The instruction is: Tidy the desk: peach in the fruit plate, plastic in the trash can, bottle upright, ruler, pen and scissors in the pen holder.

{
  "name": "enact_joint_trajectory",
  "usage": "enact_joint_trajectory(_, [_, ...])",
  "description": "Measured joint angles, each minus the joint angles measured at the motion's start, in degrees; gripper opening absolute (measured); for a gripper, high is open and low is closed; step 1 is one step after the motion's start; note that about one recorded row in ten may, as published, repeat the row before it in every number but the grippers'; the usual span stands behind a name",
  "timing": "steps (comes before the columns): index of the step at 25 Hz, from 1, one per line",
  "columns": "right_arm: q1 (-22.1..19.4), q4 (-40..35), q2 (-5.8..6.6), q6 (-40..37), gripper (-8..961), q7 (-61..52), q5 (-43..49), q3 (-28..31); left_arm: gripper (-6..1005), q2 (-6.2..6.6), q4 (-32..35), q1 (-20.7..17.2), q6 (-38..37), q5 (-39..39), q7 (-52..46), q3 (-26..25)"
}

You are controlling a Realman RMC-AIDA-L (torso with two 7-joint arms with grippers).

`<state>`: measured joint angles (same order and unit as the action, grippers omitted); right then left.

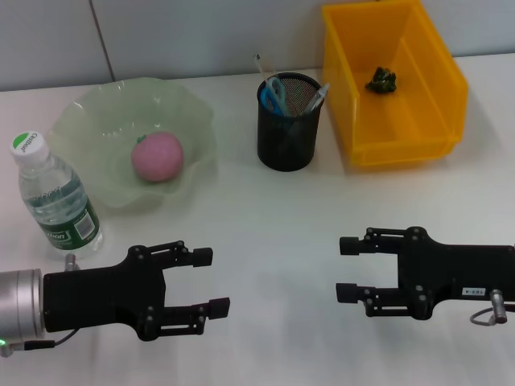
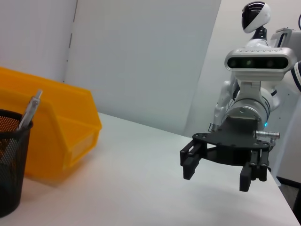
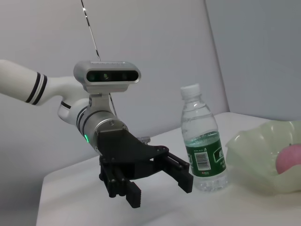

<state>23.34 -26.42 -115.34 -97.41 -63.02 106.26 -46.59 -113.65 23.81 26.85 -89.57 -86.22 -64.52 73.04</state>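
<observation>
Left claw point(image 1: 208, 281) hangs open and empty over the near left of the table point(image 1: 265, 233), and the right claw point(image 1: 348, 269) mirrors it on the near right, jaws just as wide, nothing held. Both point inward at each other across bare table.

Look for something left to grab and there isn't much. The peach point(image 1: 158, 156) sits in the plate point(image 1: 88, 121), far-left of the left claw. The bottle point(image 1: 55, 195) stands upright, cap on top, just beside the plate and right behind the left arm. Farther off at centre, the pen holder point(image 1: 287, 122) has the scissors point(image 1: 277, 93) and a pen point(image 1: 315, 98) sticking out; a thin pale strip at its far-left rim may be the ruler. Far right, the yellow bin point(image 1: 392, 80) holds a small dark green scrap point(image 1: 381, 80).

My read: every item looks placed, so no reach is called for, and the claws seem parked.

White table, pale wall panels point(image 1: 161, 32) behind.
</observation>
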Motion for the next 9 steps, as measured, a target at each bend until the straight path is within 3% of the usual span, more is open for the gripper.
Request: enact_joint_trajectory(9, [0.1,0.0,0.03,-0.2,704,0.0,-0.3,0.2,786,0.01,0.0,0.0,0.1,0.0,0.0,0.1])
